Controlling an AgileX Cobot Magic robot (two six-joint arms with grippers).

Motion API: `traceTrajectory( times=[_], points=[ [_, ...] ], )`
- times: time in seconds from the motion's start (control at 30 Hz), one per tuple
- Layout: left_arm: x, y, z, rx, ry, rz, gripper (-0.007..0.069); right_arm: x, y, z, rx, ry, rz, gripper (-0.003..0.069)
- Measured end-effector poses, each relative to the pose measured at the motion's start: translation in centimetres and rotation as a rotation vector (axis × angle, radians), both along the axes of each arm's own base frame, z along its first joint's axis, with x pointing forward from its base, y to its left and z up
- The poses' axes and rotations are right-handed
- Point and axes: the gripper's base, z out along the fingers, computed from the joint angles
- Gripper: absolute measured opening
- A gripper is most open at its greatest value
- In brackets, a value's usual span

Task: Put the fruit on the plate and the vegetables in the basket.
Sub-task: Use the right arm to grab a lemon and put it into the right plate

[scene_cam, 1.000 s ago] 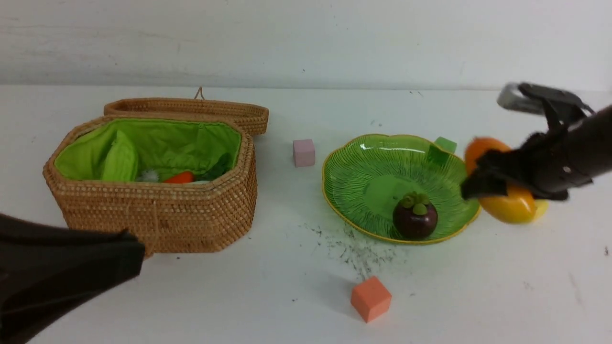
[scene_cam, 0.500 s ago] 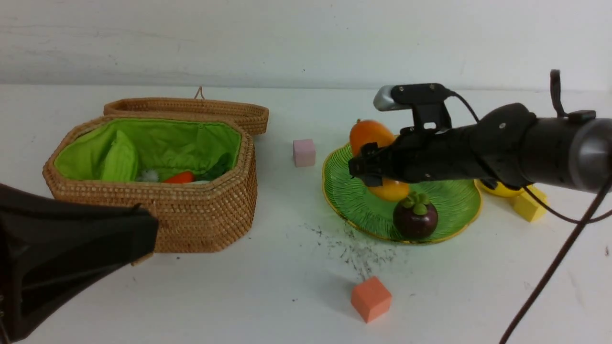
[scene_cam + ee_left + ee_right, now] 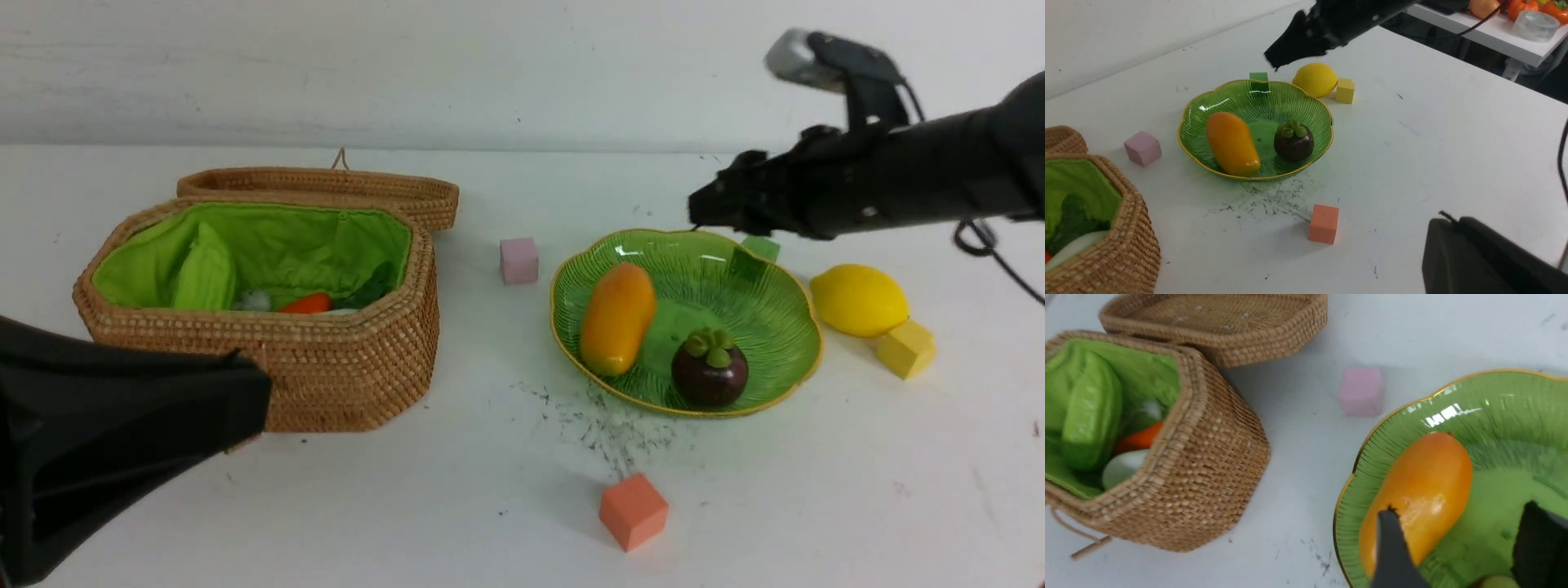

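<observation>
The green plate [image 3: 780, 314] holds the orange-yellow mango [image 3: 617, 317] lying on its left side and the purple mangosteen [image 3: 709, 371] near its front rim. To the plate's right, the yellow lemon [image 3: 859, 300] rests on the table. My right gripper [image 3: 704, 206] hovers over the plate's far rim; in the right wrist view it [image 3: 1459, 508] is open and empty above the mango [image 3: 1425, 490]. The wicker basket [image 3: 326, 367] at left holds the green gourd [image 3: 204, 269], the carrot [image 3: 306, 304] and the white radish [image 3: 1122, 467]. My left gripper [image 3: 257, 392] is shut and empty near the basket's front.
The basket's lid [image 3: 326, 184] lies open behind it. Four small cubes sit about: pink [image 3: 519, 260], orange [image 3: 633, 510], green [image 3: 761, 245] behind the plate, and yellow [image 3: 904, 349] against the lemon. Dark scuff marks [image 3: 604, 425] lie in front of the plate.
My right gripper carried the mango from beside the plate onto it, let go, then rose and drew back to the right. The lemon and yellow cube are now uncovered.
</observation>
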Motion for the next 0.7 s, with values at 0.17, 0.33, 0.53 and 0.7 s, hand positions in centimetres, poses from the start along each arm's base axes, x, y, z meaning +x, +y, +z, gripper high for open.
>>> traceTrajectory(
  times=[0.17,0.33,0.53,0.7],
  points=[
    [0.0,0.0,0.0,-0.004,-0.003,0.001,-0.0006,-0.5,-6.1,2.2,-0.191,0.214,-0.063,0.0087],
    [0.0,0.0,0.0,-0.002,-0.001,0.000,-0.0006,1.6,-8.8,0.5,-0.360,0.326,-0.183,0.0097],
    [0.0,0.0,-0.1,0.008,0.009,-0.003,-0.0006,6.1,-10.0,-4.1,-0.626,0.267,-0.039,0.0402],
    [-0.1,0.0,-0.4,0.029,0.030,-0.009,-0.0006,8.9,-10.7,-7.3,-0.677,0.209,0.014,0.0650]
  ],
)
